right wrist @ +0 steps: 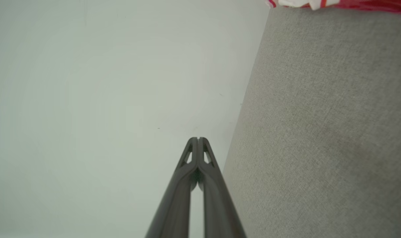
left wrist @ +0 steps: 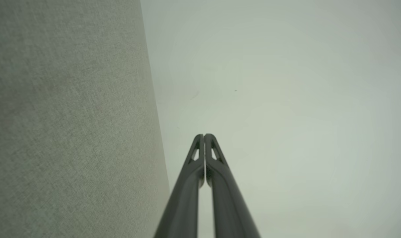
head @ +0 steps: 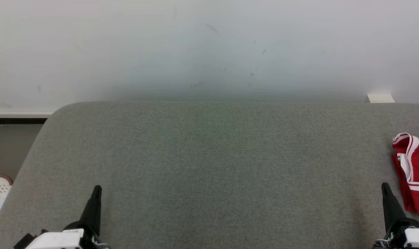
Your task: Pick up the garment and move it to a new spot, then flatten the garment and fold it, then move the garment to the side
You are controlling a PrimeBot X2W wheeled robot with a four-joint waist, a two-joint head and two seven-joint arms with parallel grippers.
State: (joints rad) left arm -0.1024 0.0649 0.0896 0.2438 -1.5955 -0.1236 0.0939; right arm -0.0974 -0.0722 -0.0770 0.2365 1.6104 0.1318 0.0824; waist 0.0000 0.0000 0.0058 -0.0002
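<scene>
Low along the bottom edge of the head view, the left gripper [head: 97, 188] rises from the lower left and the right gripper [head: 384, 185] from the lower right. Each has its dark fingers pointing straight away from the robot toward the pale wall [head: 209, 45]. The two arms are held well apart, near opposite sides of the grey fabric surface [head: 209, 166], in matching poses. Both wrists are rolled onto their sides: the fabric runs down the left of the left wrist view and down the right of the right wrist view, with the wall beyond the fingertips. On each gripper the fingers are pressed together tip to tip with nothing between them. The tips are held well above the fabric.

The garment [head: 415, 169], red with white trim, lies folded on the right side of the surface, partly cut off by the edge of the picture. It is just beside the right gripper, on its outer side, and neither gripper touches it.
</scene>
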